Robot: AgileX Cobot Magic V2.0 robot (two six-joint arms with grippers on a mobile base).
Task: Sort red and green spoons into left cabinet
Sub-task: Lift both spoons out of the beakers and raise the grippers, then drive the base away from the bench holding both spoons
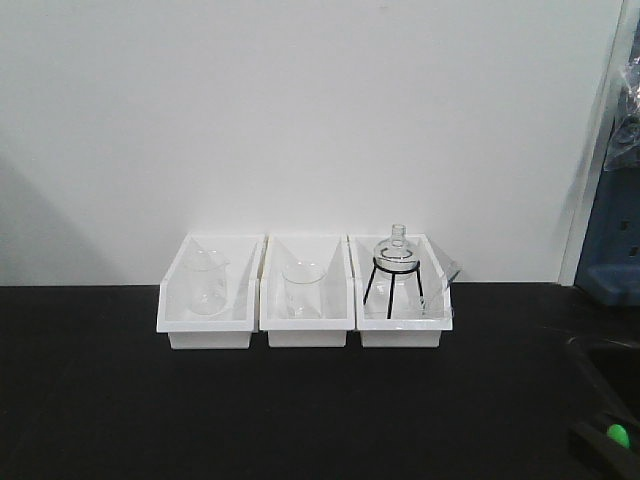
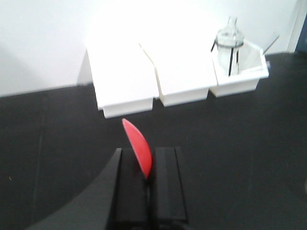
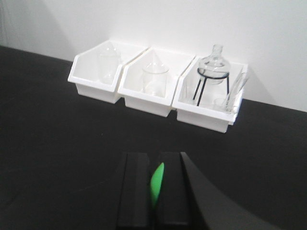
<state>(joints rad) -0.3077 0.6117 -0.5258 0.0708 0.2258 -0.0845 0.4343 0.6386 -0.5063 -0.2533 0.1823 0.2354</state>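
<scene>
Black matte surface [image 1: 300, 420] across the whole width, backed by a plain white wall [image 1: 300, 120]. At the far side, against that wall, three white bins [image 1: 307, 325] in a row, side by side: a beaker [image 1: 207, 285] in the left one, a second beaker [image 1: 302, 288] in the middle, a round flask [image 1: 397, 252] on a black wire stand [image 1: 371, 285] in the right. Broad bare black on the near side of the bins and to their left. At the right edge, a pale upright strip [image 1: 592, 200] and something blue [image 1: 610, 250], both cut by the frame. Cannot tell whether either belongs to the cabinet. From the left wrist: left jaws narrow, clamped on the red spoon [image 2: 138, 146], oval bowl rising out of the gap, tilted left, above the surface and near of the left bin. Bins washed out by glare there, glass in the left two lost. From the right wrist: right jaws narrow, closed on the green spoon [image 3: 157, 184], only a sliver showing between them, in line with the middle bin and well apart from it. Glassware plain in this view, plus thin glass rods [image 3: 237, 87] leaning in the right bin. Handles of both spoons hidden. Front view gives the room's right edge, and in its near right corner a dark arm part with a spot of green [image 1: 617, 434].
</scene>
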